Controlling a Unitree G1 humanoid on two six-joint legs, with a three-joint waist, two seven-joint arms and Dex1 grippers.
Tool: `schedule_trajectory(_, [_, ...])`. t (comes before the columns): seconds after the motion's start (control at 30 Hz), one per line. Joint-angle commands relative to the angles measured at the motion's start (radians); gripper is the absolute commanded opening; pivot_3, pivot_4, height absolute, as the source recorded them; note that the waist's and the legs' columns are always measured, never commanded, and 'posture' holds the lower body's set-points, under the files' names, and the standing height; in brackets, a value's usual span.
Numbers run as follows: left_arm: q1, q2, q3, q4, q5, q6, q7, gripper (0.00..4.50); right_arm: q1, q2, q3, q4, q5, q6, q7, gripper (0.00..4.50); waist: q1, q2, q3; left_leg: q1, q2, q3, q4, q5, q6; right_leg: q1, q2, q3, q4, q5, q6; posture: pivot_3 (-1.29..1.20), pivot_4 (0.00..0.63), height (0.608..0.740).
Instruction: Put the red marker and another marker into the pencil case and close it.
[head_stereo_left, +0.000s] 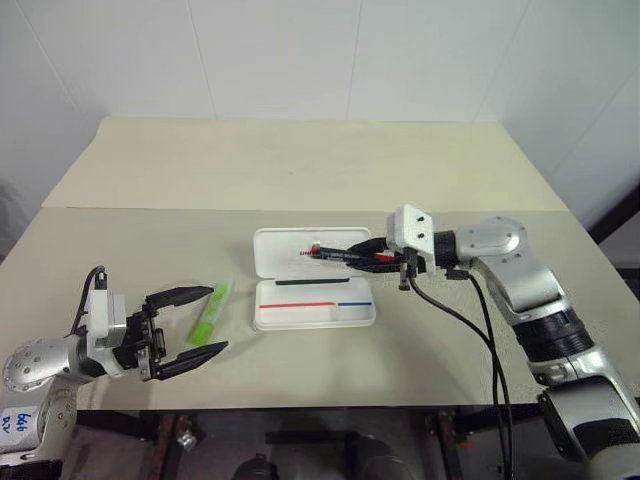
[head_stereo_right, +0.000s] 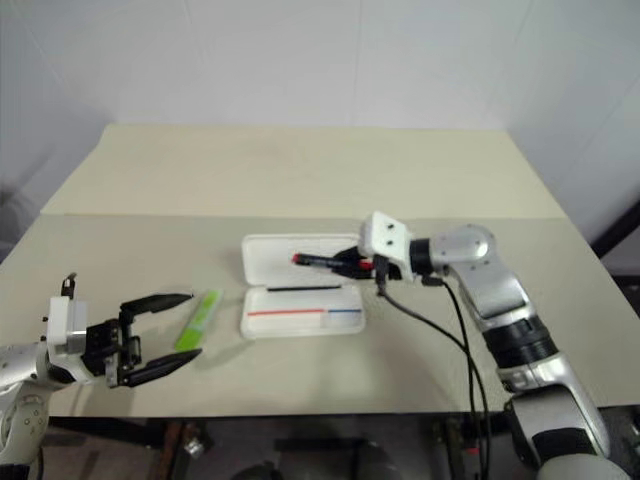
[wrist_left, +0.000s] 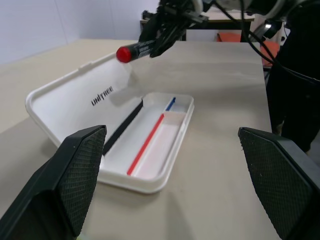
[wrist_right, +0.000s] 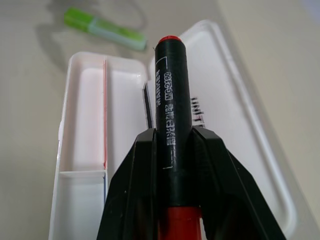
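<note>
On the beige table (head_stereo_left: 300, 170), against plain white walls, lies the pencil case (head_stereo_left: 300, 300), taken as the landmark: white, hinged open, lid flat on the far side, tray nearer with a red and blue stripe inside.

Reaching in from the case's right side, above the lid: the right gripper (head_stereo_left: 372, 256), clamped narrow on the red marker (head_stereo_left: 335, 252), black barrel pinched between both fingers, red-tipped end pointing across the lid toward the case's left. Held clear of the plastic, not yet inside.

Waiting to the case's left, near the table's front edge: the left gripper (head_stereo_left: 205, 320), fingers spread wide, holding nothing.

Lying just left of the case, between those open fingers and the tray: the light green marker (head_stereo_left: 211, 314), flat on the table, untouched.

Possible trouble, as a judgement: marker hanging over the lid rather than the tray, so releasing now likely drops it on the lid, where it could roll off or block closing. Tilted release could also bounce it out of the shallow tray. Light case may slide if nudged.
</note>
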Motion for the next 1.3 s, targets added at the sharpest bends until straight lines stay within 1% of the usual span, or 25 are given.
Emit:
schedule_trajectory(0.03, [0.021,0.027,0.060,0.010,-0.014,-0.028,-0.020,4.50,-0.045,0.016,0.035,0.046,-0.048,-0.072,0.041,0.64,-0.002,0.001,0.000,0.000,0.000,0.000,0.000,0.000,0.000,0.000,0.000,0.000,0.000,0.000,0.000,0.00,0.150,0.740])
schedule_trajectory(0.13, [0.027,0.042,0.088,0.046,-0.010,-0.045,-0.035,4.50,-0.069,0.041,0.084,0.091,-0.106,-0.090,0.052,0.64,-0.005,0.001,0.000,0.000,0.000,0.000,0.000,0.000,-0.001,0.000,0.000,-0.001,0.000,0.000,0.000,0.00,0.150,0.740])
schedule_trajectory(0.27, [0.026,0.051,0.108,0.063,-0.005,-0.055,-0.033,4.50,-0.082,0.092,0.089,0.124,-0.115,-0.110,0.053,0.64,-0.007,0.001,0.001,0.000,0.000,0.000,0.000,-0.001,-0.001,-0.001,0.000,-0.002,0.002,0.000,0.000,0.00,0.150,0.740])
schedule_trajectory(0.6, [0.080,0.018,0.107,-0.007,-0.009,-0.057,0.016,4.50,-0.094,0.150,0.090,0.194,-0.151,-0.141,0.046,0.64,-0.010,0.002,0.001,0.000,0.001,0.000,0.000,-0.001,-0.002,-0.001,0.000,-0.003,0.003,0.000,0.000,0.00,0.150,0.740])
schedule_trajectory(0.87, [0.092,0.013,0.106,-0.031,-0.011,-0.056,0.037,4.50,-0.117,0.188,0.093,0.249,-0.207,-0.161,-0.002,0.64,-0.012,0.002,0.001,0.000,0.001,0.000,0.000,-0.001,-0.003,-0.001,0.000,-0.003,0.004,0.000,0.000,0.00,0.150,0.740])
schedule_trajectory(0.93, [0.093,0.014,0.105,-0.033,-0.011,-0.056,0.040,4.50,-0.116,0.195,0.086,0.241,-0.202,-0.156,-0.003,1.39,-0.011,0.002,0.001,0.000,0.001,0.000,-0.001,-0.001,-0.003,-0.001,0.000,-0.003,0.004,0.000,0.000,0.00,0.150,0.740])
schedule_trajectory(1.03, [0.096,0.012,0.102,-0.038,-0.012,-0.055,0.044,4.50,-0.109,0.197,0.076,0.206,-0.190,-0.121,-0.004,2.34,-0.011,0.003,0.002,0.000,0.001,0.000,-0.001,-0.001,-0.003,-0.001,0.000,-0.003,0.004,0.000,0.000,0.00,0.150,0.740])
schedule_trajectory(1.07, [0.097,0.012,0.101,-0.040,-0.013,-0.054,0.045,4.50,-0.103,0.195,0.071,0.185,-0.180,-0.108,0.001,2.73,-0.011,0.003,0.002,0.000,0.001,0.000,-0.001,-0.001,-0.003,-0.001,0.000,-0.003,0.004,0.000,0.000,0.00,0.150,0.740])
schedule_trajectory(1.2, [0.098,0.009,0.096,-0.050,-0.015,-0.050,0.054,4.50,-0.071,0.169,0.050,0.089,-0.122,-0.060,0.043,4.01,-0.010,0.003,0.002,0.000,0.001,0.000,-0.001,-0.001,-0.003,-0.001,0.000,-0.003,0.004,0.000,0.000,0.00,0.150,0.740])
schedule_trajectory(1.23, [0.097,0.008,0.094,-0.049,-0.014,-0.050,0.055,4.50,-0.065,0.162,0.048,0.072,-0.112,-0.049,0.050,4.40,-0.010,0.003,0.002,0.000,0.001,-0.001,-0.001,-0.001,-0.003,-0.001,0.000,-0.004,0.004,0.000,0.000,0.00,0.150,0.740])
schedule_trajectory(1.3, [0.095,0.005,0.089,-0.051,-0.011,-0.049,0.061,4.50,-0.050,0.150,0.042,0.037,-0.091,-0.028,0.065,4.46,-0.009,0.003,0.002,0.000,0.001,0.000,-0.001,-0.001,-0.003,-0.001,0.000,-0.004,0.003,0.000,0.000,0.00,0.150,0.740])
